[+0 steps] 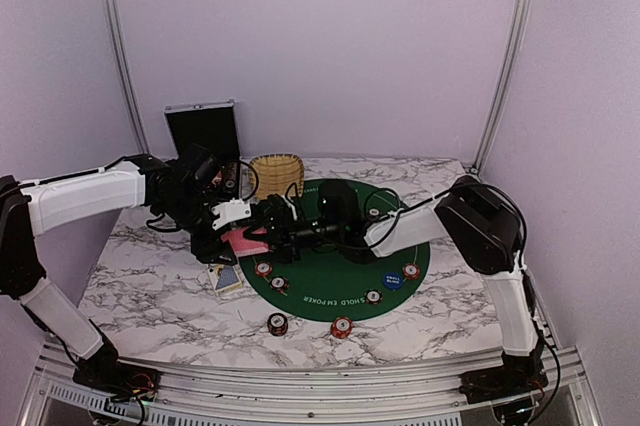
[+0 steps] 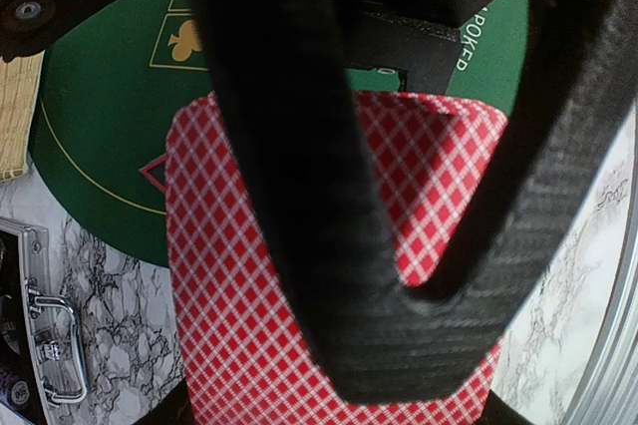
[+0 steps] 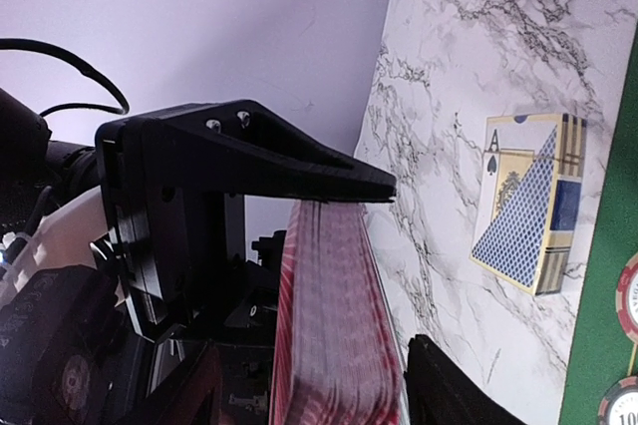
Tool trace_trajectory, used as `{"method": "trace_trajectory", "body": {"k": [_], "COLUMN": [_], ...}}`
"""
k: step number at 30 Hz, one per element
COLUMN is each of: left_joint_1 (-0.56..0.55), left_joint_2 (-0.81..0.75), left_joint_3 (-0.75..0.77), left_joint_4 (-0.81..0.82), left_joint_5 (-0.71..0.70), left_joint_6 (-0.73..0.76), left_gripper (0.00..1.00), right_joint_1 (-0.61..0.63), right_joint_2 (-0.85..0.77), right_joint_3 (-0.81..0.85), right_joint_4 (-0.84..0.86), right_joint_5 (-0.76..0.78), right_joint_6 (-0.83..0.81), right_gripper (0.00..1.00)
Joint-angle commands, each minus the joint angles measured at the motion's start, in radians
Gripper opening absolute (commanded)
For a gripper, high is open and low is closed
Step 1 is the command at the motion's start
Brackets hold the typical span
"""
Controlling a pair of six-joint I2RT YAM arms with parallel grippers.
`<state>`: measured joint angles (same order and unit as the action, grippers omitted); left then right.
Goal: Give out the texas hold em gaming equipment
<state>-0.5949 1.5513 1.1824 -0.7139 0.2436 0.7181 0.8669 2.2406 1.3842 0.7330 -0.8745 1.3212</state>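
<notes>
Red deck [image 3: 329, 325] edge-on, right wrist view only

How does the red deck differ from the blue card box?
The red deck is check-patterned and gripped by the left end effector; the blue card box lies flat on the table, untouched. The deck is bare cards; the box shows an ace of spades. Both are rectangular.
</notes>
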Motion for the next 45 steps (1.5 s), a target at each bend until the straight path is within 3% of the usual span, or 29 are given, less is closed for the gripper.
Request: {"method": "trace_trajectory", "body": {"k": [1,10,14,16,18,20,22,23,27,45], "left_joint_1": [-0.009,-0.012,-0.013,-0.013,-0.014,-0.017,-0.023,-0.027,-0.037,-0.068], "left_joint_2": [0.008,0.032,0.049,0.054,0.056,0.051,0.043,0.039,0.035,0.144], "left_joint_3": [0.035,0.057,0.072,0.078,0.079,0.076,0.068,0.065,0.062,0.146], "left_joint_4": [-0.016,-0.014,-0.015,-0.014,-0.015,-0.016,-0.018,-0.019,-0.023,-0.024], "left_joint_5": [0.020,0.004,-0.014,-0.016,-0.011,-0.013,-0.016,-0.018,-0.022,-0.034], "left_joint_6": [0.007,0.011,0.012,0.013,0.014,0.017,0.027,0.032,0.045,0.068], "left_gripper": [0.00,0.00,0.08,0.19,0.43,0.75,0.92,0.95,0.99,0.97], "right_joint_1": [0.014,0.018,0.016,0.015,0.013,0.008,0.002,0.001,-0.005,0.010], "right_joint_2": [0.037,0.045,0.045,0.045,0.041,0.034,0.025,0.020,0.007,0.005], "right_joint_3": [0.044,0.035,0.030,0.026,0.017,0.004,-0.009,-0.015,-0.032,-0.016], "right_joint_4": [0.097,0.119,0.120,0.123,0.129,0.131,0.132,0.133,0.134,0.130], "right_joint_5": [-0.012,-0.014,-0.013,-0.011,-0.006,0.001,0.006,0.007,0.013,0.012], "right_joint_6": [0.058,0.077,0.080,0.083,0.084,0.084,0.081,0.079,0.072,0.073], "right_gripper": [0.58,0.37,0.29,0.25,0.22,0.20,0.19,0.18,0.15,0.15]}}
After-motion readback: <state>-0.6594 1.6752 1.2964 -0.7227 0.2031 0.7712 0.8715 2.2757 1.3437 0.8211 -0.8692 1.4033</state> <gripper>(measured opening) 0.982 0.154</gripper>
